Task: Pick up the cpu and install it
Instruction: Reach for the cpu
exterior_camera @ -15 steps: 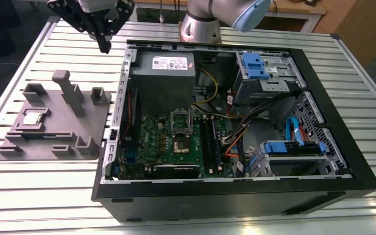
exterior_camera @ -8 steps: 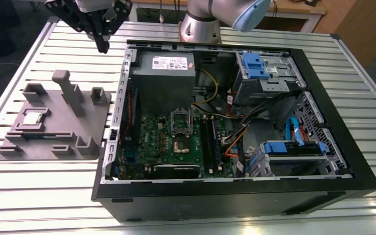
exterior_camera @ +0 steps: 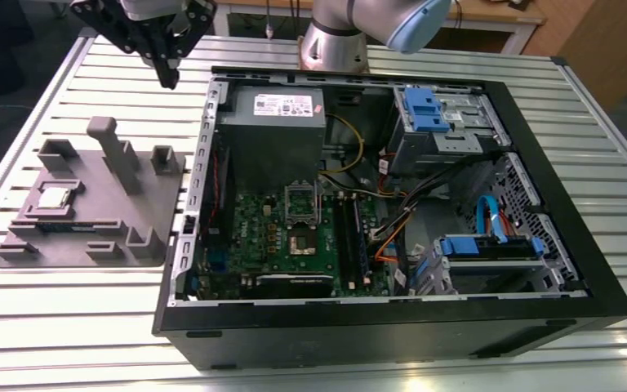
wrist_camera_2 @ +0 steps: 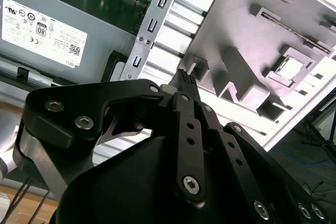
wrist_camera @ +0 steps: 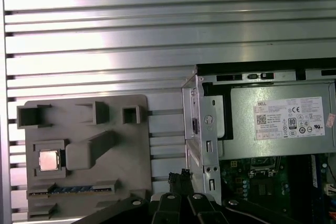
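The cpu [exterior_camera: 55,198], a small square chip with a shiny metal top, lies in a recess of the grey moulded tray [exterior_camera: 144,214] at the exterior view's left; both wrist views show the cpu [wrist_camera_2: 289,67] [wrist_camera: 49,159] in the tray [wrist_camera_2: 236,19] [wrist_camera: 118,174]. My gripper [exterior_camera: 167,80] hangs high above the table, beyond the tray and beside the computer case's far corner, well away from the cpu. Its black fingertips [wrist_camera_2: 184,77] [wrist_camera: 178,176] are shut together with nothing between them. The motherboard's socket [exterior_camera: 301,238] lies in the open case.
The open black computer case [exterior_camera: 401,327] takes up the table's middle and the exterior view's right. Inside are a grey power supply [exterior_camera: 275,122], blue drive bays [exterior_camera: 433,110] and loose cables [exterior_camera: 401,220]. Upright posts [exterior_camera: 112,151] stand on the tray. The table [exterior_camera: 63,327] is ribbed metal.
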`<state>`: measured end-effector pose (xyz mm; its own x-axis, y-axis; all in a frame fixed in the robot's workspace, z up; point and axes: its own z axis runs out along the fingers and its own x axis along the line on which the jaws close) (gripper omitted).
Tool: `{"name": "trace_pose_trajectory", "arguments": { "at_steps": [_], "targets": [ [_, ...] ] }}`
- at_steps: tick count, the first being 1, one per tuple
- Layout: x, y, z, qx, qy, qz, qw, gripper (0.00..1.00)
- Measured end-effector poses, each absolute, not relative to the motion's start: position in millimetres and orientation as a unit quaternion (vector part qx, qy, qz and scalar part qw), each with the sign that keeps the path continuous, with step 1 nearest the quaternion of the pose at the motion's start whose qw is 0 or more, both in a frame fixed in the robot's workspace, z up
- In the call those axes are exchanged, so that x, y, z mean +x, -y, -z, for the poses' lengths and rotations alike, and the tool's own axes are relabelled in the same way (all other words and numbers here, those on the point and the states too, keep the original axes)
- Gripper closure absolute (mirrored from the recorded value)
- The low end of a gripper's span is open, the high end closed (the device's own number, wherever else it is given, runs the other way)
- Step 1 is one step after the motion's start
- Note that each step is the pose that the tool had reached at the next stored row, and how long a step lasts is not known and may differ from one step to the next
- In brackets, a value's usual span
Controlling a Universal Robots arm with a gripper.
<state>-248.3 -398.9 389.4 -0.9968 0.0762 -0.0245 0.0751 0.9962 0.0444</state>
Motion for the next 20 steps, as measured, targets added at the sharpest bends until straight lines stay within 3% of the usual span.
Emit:
{"name": "trace_pose_trajectory", "arguments": {
  "at_steps": [20],
  "targets": [
    [-254.5, 398.9, -389.3, 0.038, -0.999, -0.022, 0.013, 0.89]
  ]
}}
